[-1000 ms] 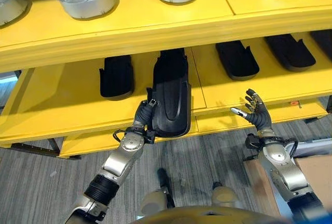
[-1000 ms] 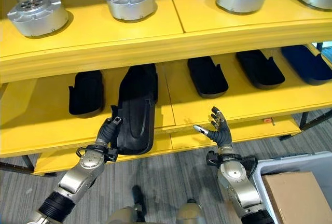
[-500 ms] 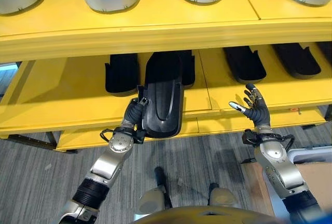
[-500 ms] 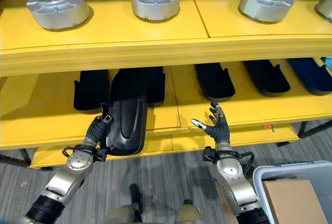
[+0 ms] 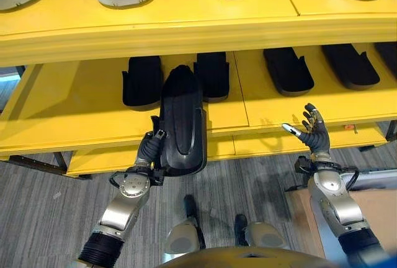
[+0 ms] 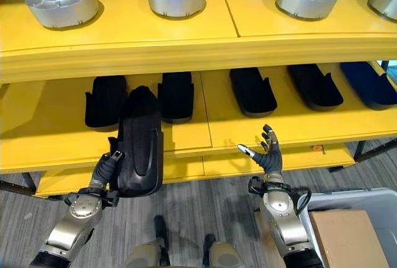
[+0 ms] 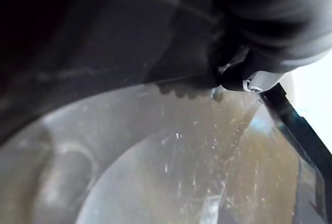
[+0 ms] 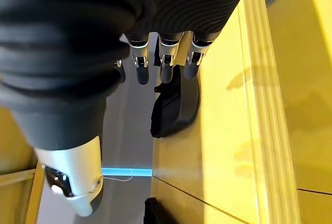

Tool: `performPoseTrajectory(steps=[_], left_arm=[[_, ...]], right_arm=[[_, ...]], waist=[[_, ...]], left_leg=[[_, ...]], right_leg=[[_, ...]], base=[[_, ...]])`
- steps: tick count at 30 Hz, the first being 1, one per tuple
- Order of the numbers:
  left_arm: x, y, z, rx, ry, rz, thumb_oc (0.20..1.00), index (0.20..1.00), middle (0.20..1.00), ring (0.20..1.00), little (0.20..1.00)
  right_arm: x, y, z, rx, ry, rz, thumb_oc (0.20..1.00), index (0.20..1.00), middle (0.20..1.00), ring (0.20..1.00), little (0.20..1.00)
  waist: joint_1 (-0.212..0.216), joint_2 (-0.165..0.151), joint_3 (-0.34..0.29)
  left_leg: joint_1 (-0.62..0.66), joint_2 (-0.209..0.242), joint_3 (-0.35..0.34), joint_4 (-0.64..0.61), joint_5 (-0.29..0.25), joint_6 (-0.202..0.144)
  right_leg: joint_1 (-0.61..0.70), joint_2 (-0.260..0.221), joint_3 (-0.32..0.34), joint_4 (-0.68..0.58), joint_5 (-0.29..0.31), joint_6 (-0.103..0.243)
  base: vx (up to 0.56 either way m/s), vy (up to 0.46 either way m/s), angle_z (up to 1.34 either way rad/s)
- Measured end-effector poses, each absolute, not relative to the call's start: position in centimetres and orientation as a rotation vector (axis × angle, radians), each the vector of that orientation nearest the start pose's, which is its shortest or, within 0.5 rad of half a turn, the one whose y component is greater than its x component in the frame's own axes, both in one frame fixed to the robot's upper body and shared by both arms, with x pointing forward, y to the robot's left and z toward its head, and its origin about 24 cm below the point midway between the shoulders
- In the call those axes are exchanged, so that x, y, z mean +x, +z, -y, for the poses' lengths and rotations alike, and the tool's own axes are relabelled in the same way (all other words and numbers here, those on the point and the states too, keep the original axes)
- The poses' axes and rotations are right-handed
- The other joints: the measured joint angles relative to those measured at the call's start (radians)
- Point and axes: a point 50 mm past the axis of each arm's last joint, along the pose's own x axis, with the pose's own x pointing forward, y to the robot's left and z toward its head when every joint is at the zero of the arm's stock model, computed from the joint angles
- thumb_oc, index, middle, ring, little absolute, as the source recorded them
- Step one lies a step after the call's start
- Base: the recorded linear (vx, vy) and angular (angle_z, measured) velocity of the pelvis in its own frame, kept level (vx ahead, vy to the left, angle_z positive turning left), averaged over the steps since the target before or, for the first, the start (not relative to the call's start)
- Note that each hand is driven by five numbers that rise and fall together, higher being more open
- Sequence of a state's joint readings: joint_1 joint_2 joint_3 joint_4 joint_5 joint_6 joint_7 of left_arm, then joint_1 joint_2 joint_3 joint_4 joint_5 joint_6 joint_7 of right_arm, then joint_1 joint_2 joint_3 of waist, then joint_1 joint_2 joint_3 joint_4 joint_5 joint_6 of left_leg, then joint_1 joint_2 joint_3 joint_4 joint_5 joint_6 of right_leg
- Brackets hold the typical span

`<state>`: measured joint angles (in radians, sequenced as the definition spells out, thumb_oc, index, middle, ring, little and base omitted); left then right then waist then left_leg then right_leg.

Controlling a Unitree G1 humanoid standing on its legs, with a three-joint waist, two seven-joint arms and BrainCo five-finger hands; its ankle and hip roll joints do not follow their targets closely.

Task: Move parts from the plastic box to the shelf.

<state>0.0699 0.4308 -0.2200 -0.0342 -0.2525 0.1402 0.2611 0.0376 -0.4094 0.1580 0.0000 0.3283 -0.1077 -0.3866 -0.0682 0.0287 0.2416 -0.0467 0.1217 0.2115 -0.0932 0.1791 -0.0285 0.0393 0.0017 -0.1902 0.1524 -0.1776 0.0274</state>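
Left eye view has the left hand (image 5: 150, 149) gripping a long black part (image 5: 181, 122) by its near end, fingers curled round the edge. The far end of the part lies over the yellow shelf (image 5: 74, 113), while the end by the hand hangs out past the shelf's front lip, so it is not yet fully placed. Beyond the hand, further back on the same level, two black parts (image 5: 142, 80) sit one to each side of the held one, and more lie in a row off toward the right hand (image 6: 269, 155). That hand is raised near the shelf's front edge, fingers spread and holding nothing. Just beside its forearm shows a corner of the plastic box (image 6: 338, 201). Judging from this, several parts are already shelved; the current one needs pushing in and releasing.
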Motion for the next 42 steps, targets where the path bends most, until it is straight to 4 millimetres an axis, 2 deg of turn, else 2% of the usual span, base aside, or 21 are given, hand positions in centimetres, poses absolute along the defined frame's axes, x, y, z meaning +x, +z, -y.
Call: performPoseTrajectory(steps=[5,7,13,16,17,19,20,21,22,23,24,25,26,27,28,31,34,38,42], left_arm=[[23.7,2.4,-19.1,0.211,0.049,-0.204,0.200,0.200,0.200,0.200,0.200],[24.2,2.9,-19.0,0.212,0.052,-0.184,0.200,0.200,0.200,0.200,0.200],[23.9,2.6,-19.3,0.214,0.071,-0.195,0.200,0.200,0.200,0.200,0.200],[24.0,2.5,-19.4,0.207,0.074,-0.200,0.200,0.200,0.200,0.200,0.200],[24.5,2.2,-19.4,0.214,0.073,-0.196,0.200,0.200,0.200,0.200,0.200],[25.3,1.9,-19.6,0.228,0.073,-0.202,0.200,0.200,0.200,0.200,0.200],[25.6,2.1,-19.2,0.232,0.057,-0.183,0.200,0.200,0.200,0.200,0.200],[25.9,2.3,-18.7,0.233,0.039,-0.169,0.200,0.200,0.200,0.200,0.200],[26.0,2.4,-18.2,0.230,0.018,-0.154,0.200,0.200,0.200,0.200,0.200],[26.2,2.4,-17.5,0.227,-0.004,-0.149,0.200,0.200,0.200,0.200,0.200],[26.3,2.5,-16.6,0.228,-0.030,-0.133,0.200,0.200,0.200,0.200,0.200],[26.6,2.8,-16.5,0.250,-0.029,-0.119,0.200,0.200,0.200,0.200,0.200],[26.7,2.9,-16.5,0.277,-0.025,-0.105,0.200,0.200,0.200,0.200,0.200],[26.7,3.1,-16.5,0.295,-0.015,-0.094,0.200,0.200,0.200,0.200,0.200],[27.0,3.6,-16.6,0.312,-0.002,-0.071,0.200,0.200,0.200,0.200,0.200],[27.0,4.1,-16.9,0.344,0.021,-0.051,0.200,0.200,0.200,0.200,0.200],[26.8,3.9,-17.1,0.357,0.026,-0.060,0.200,0.200,0.200,0.200,0.200],[26.1,4.1,-17.1,0.414,0.028,-0.038,0.200,0.200,0.200,0.200,0.200],[25.9,5.3,-17.8,0.494,0.041,0.034,0.200,0.200,0.200,0.200,0.200]], right_arm=[[24.1,4.8,21.4,-0.065,-0.268,0.034,1.000,1.000,1.000,1.000,1.000],[24.2,5.0,21.3,-0.066,-0.265,0.040,1.000,1.000,1.000,1.000,1.000],[24.6,5.3,21.0,-0.103,-0.230,0.059,1.000,1.000,1.000,1.000,1.000],[24.7,5.3,21.1,-0.124,-0.196,0.055,1.000,1.000,1.000,1.000,1.000],[24.6,4.9,21.4,-0.138,-0.190,0.034,1.000,1.000,1.000,1.000,1.000],[24.1,4.4,22.1,-0.166,-0.190,0.008,1.000,1.000,1.000,1.000,1.000],[23.7,4.4,23.1,-0.179,-0.216,0.000,1.000,1.000,1.000,1.000,1.000],[23.5,4.4,23.7,-0.184,-0.239,0.000,1.000,1.000,1.000,1.000,1.000],[23.3,4.5,24.3,-0.197,-0.260,0.000,1.000,1.000,1.000,1.000,1.000],[23.0,4.6,25.1,-0.200,-0.286,-0.003,1.000,1.000,1.000,1.000,1.000],[23.0,5.3,26.0,-0.202,-0.310,0.014,1.000,1.000,1.000,1.000,1.000],[22.9,4.9,25.6,-0.179,-0.315,0.009,1.000,1.000,1.000,1.000,1.000],[22.5,4.5,25.2,-0.167,-0.307,-0.004,1.000,1.000,1.000,1.000,1.000],[22.3,4.1,24.9,-0.153,-0.302,-0.012,1.000,1.000,1.000,1.000,1.000],[22.2,4.0,24.8,-0.148,-0.302,-0.014,1.000,1.000,1.000,1.000,1.000],[22.3,4.0,24.5,-0.133,-0.300,-0.014,1.000,1.000,1.000,1.000,1.000],[22.5,4.0,24.2,-0.126,-0.298,-0.010,1.000,1.000,1.000,1.000,1.000],[22.6,4.3,24.1,-0.110,-0.296,-0.001,1.000,1.000,1.000,1.000,1.000],[22.8,5.1,22.6,-0.036,-0.250,0.040,1.000,1.000,1.000,1.000,1.000]], waist=[[-0.031,0.013,-0.008],[-0.029,0.014,-0.008],[-0.027,0.026,-0.014],[-0.030,0.012,-0.005],[-0.039,-0.007,0.003],[-0.062,-0.022,0.011],[-0.090,-0.034,0.020],[-0.102,-0.046,0.028],[-0.117,-0.050,0.030],[-0.127,-0.039,0.026],[-0.155,0.004,0.027],[-0.155,-0.020,0.029],[-0.157,-0.028,0.029],[-0.156,-0.041,0.024],[-0.160,-0.045,0.021],[-0.131,-0.037,0.024],[-0.104,-0.037,0.024],[-0.080,-0.052,0.022],[-0.065,-0.092,0.019]], left_leg=[[0.013,-0.022,0.002,0.008,-0.001,0.005],[0.015,-0.027,0.000,0.041,-0.027,0.011],[0.050,-0.020,0.026,0.047,-0.051,-0.002],[0.021,-0.013,-0.035,0.077,-0.061,-0.013],[-0.010,0.002,-0.071,0.138,-0.095,-0.038],[-0.042,0.126,-0.080,0.153,-0.113,-0.041],[-0.043,0.206,-0.039,0.148,-0.122,-0.041],[-0.040,0.222,-0.013,0.148,-0.126,-0.042],[-0.037,0.221,-0.001,0.149,-0.133,-0.031],[-0.029,0.217,0.003,0.148,-0.133,-0.027],[0.005,0.196,0.022,0.127,-0.111,0.003],[0.021,0.160,0.011,0.114,-0.071,-0.062],[0.027,0.126,0.014,0.100,-0.067,-0.057],[0.032,0.101,0.015,0.078,-0.059,-0.047],[0.033,0.062,0.000,0.038,-0.035,-0.041],[0.037,0.025,0.003,0.026,-0.028,-0.042],[0.056,0.016,-0.003,0.023,-0.034,-0.049],[0.062,0.021,0.002,0.010,-0.036,-0.067],[0.020,0.044,-0.002,0.023,-0.029,-0.068]], right_leg=[[0.031,-0.019,-0.008,-0.016,0.006,-0.008],[0.036,-0.030,-0.003,-0.014,-0.001,0.002],[0.021,-0.050,0.073,0.023,-0.014,-0.002],[-0.019,-0.077,0.105,0.069,-0.015,-0.030],[-0.026,-0.091,0.103,0.079,-0.013,-0.029],[-0.045,-0.100,0.100,0.106,-0.021,-0.028],[-0.060,-0.127,0.088,0.144,-0.033,-0.013],[-0.066,-0.150,0.087,0.162,-0.041,0.000],[-0.073,-0.176,0.087,0.177,-0.048,0.022],[-0.073,-0.185,0.086,0.180,-0.048,0.038],[-0.071,-0.182,0.084,0.192,-0.056,0.089],[-0.071,-0.219,0.098,0.203,-0.060,0.106],[-0.073,-0.243,0.103,0.204,-0.066,0.113],[-0.073,-0.245,0.104,0.199,-0.076,0.129],[-0.061,-0.244,0.124,0.172,-0.075,0.123],[-0.023,-0.276,0.120,0.112,-0.034,0.163],[0.026,-0.284,0.090,0.062,0.001,0.172],[0.043,-0.279,0.079,0.011,0.031,0.171],[0.033,-0.254,0.057,-0.030,0.076,0.151]], base=[[-0.02,-0.035,0.09],[0.00,0.044,-0.09],[0.03,0.171,-0.34],[0.04,0.306,-0.35],[0.03,0.326,-0.08],[0.00,0.384,0.13],[0.00,0.498,0.28],[0.01,0.477,0.32],[0.04,0.435,0.26],[0.07,0.421,0.26],[0.09,0.437,0.17],[0.08,0.402,0.17],[0.06,0.340,0.16],[0.09,0.402,0.50],[0.10,0.415,0.50],[0.08,0.297,0.20],[0.08,0.249,0.07],[0.01,0.095,-0.05],[-0.09,0.114,0.03]])
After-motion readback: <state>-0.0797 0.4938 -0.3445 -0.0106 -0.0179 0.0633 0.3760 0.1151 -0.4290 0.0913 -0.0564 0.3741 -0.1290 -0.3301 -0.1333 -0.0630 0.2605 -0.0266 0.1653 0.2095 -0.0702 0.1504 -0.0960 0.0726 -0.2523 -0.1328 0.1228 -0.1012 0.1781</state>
